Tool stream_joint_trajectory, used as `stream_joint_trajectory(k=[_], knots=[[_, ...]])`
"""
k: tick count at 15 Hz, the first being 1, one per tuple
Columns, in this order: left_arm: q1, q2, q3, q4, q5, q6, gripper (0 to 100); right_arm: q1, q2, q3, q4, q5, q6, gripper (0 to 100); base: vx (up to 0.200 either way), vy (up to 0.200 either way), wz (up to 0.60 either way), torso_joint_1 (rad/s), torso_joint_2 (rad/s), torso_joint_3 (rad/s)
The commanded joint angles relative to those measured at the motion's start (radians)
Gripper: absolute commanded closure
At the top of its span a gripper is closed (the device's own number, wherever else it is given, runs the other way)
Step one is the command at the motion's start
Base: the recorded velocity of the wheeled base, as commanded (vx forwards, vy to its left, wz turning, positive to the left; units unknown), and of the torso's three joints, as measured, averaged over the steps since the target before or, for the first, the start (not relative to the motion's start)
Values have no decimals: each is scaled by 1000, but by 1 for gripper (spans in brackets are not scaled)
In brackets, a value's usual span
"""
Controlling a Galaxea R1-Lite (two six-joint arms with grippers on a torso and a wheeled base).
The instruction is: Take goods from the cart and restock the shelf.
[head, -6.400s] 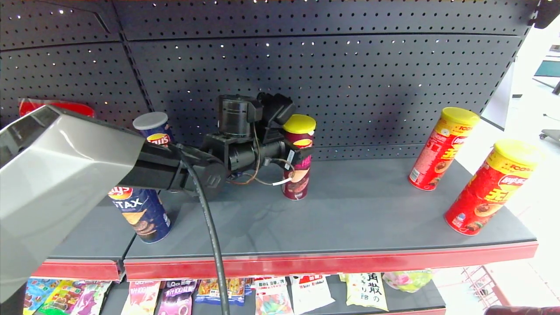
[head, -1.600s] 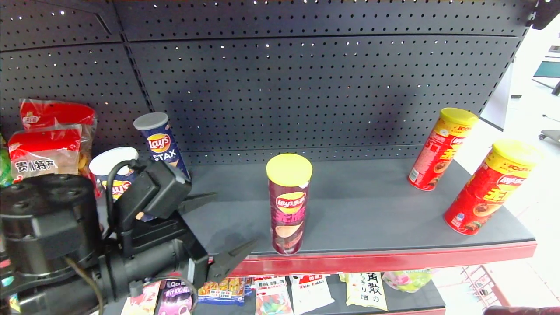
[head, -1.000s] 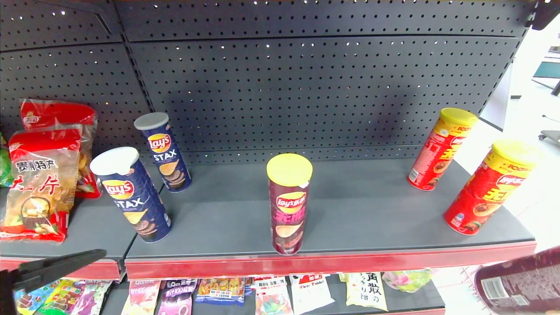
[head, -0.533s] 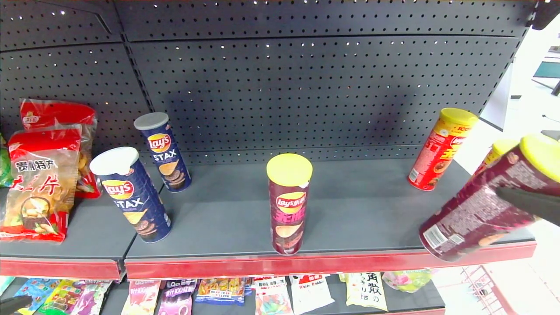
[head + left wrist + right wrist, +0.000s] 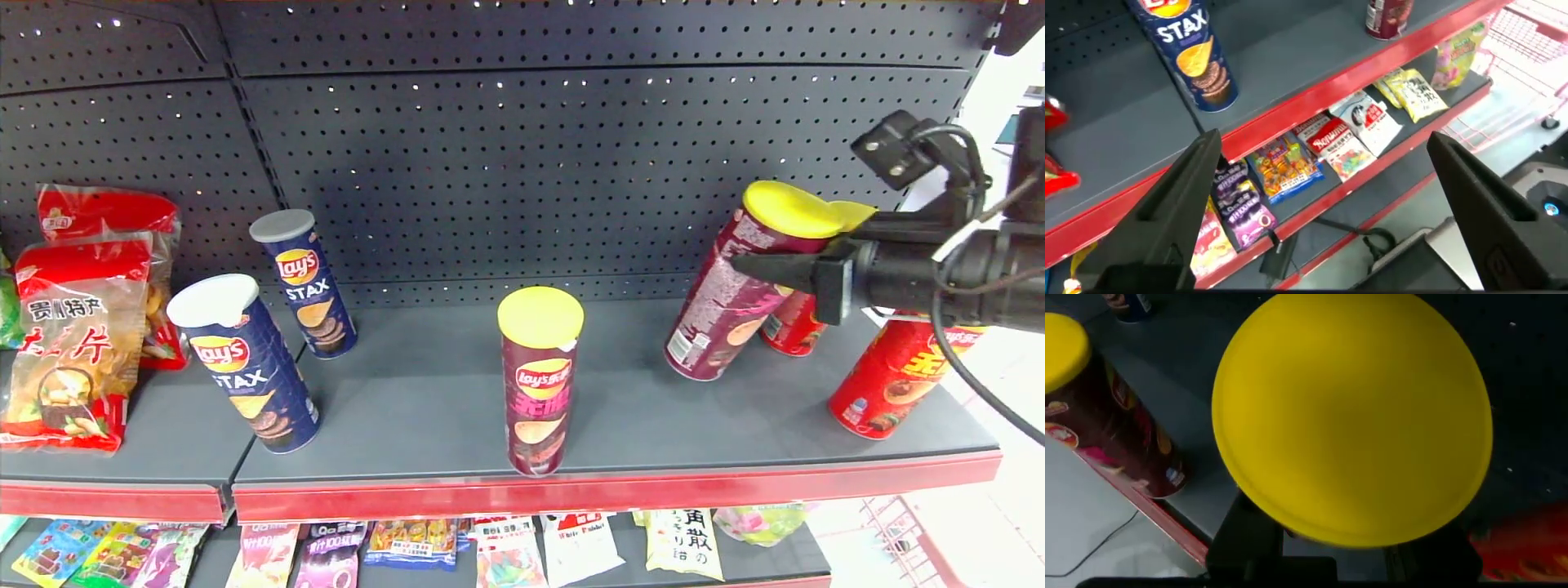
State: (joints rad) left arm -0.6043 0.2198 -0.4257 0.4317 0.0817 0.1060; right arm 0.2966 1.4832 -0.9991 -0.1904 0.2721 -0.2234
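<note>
Maroon with a yellow lid (image 5: 1351,416), the held can (image 5: 718,310) leans at a tilt in the right of the head view. It is clasped just under its top by the right pincer (image 5: 771,260), whose dark fingers press on either side of it. The can's base sits low over the grey shelf (image 5: 408,408), in the right half of the frame; whether it touches the board cannot be told. Just behind it a red can (image 5: 790,331) is partly hidden, and a second red can (image 5: 894,376) stands nearer the front at the far right. At centre front, close to the red shelf edge (image 5: 571,490), a standing maroon can (image 5: 539,384) is upright. On the left are two blue cans, the front blue can (image 5: 253,367) and the rear blue can (image 5: 304,282), with snack bags (image 5: 73,343) at the far left. Behind everything is a dark pegboard (image 5: 490,163). The left pincer (image 5: 1323,204) hangs with its fingers spread wide and nothing between them, over a lower shelf of bright packets (image 5: 1290,167), with a red wire cart (image 5: 1527,41) off to one side.
</note>
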Motion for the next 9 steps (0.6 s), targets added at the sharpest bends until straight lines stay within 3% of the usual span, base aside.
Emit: stream_joint_trajectory(k=[1, 9], knots=[[9, -22, 5, 1, 1, 0, 0, 44, 123, -69, -6, -1, -1, 100, 0, 0, 0, 0, 0, 0], [38, -39, 19, 4, 3, 0, 0, 156, 290, -216, -9, -13, -1, 100, 0, 0, 0, 0, 0, 0]])
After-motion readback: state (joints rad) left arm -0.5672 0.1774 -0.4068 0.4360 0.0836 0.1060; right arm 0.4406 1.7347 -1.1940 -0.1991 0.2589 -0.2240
